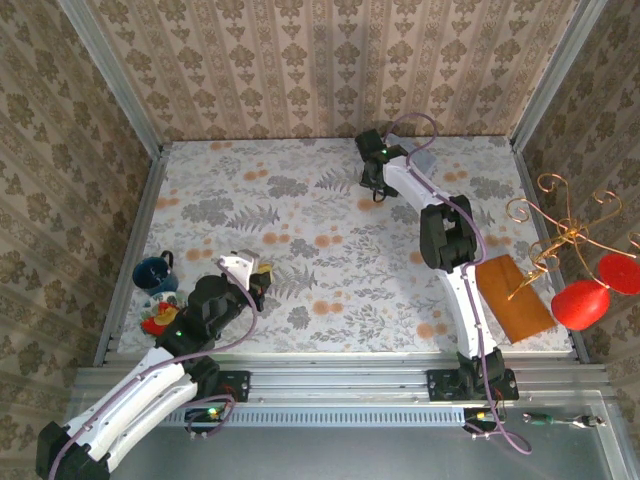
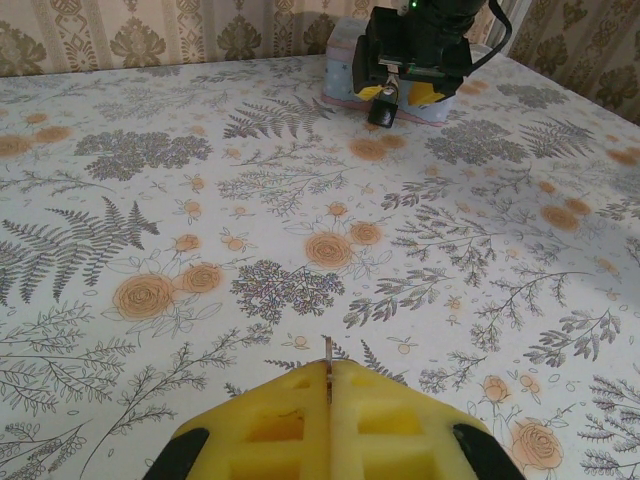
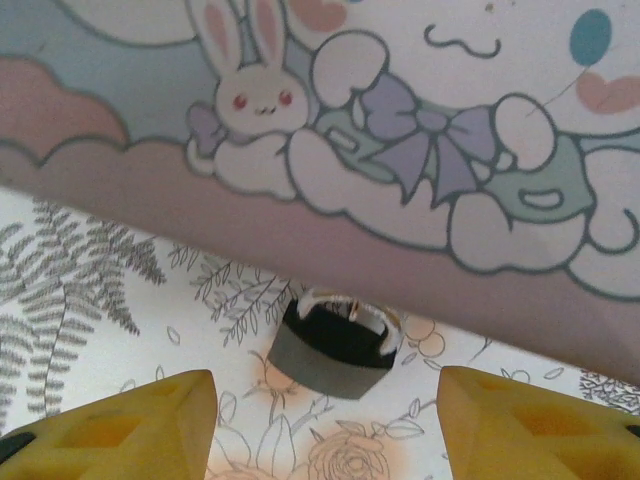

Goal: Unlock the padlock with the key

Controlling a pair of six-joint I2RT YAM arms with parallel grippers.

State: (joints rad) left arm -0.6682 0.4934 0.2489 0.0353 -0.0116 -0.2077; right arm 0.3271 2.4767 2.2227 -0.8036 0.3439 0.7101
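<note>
Right gripper, jaws released, flanks the padlock just beside the pale blue tin. Left gripper clenched on the key.

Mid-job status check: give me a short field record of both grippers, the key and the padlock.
left gripper: shut on the key, whose tip pokes out between the pads
right gripper: open, fingers either side of the padlock, not touching it
padlock: on the table, right by the tin
key in lock: not yet
</note>
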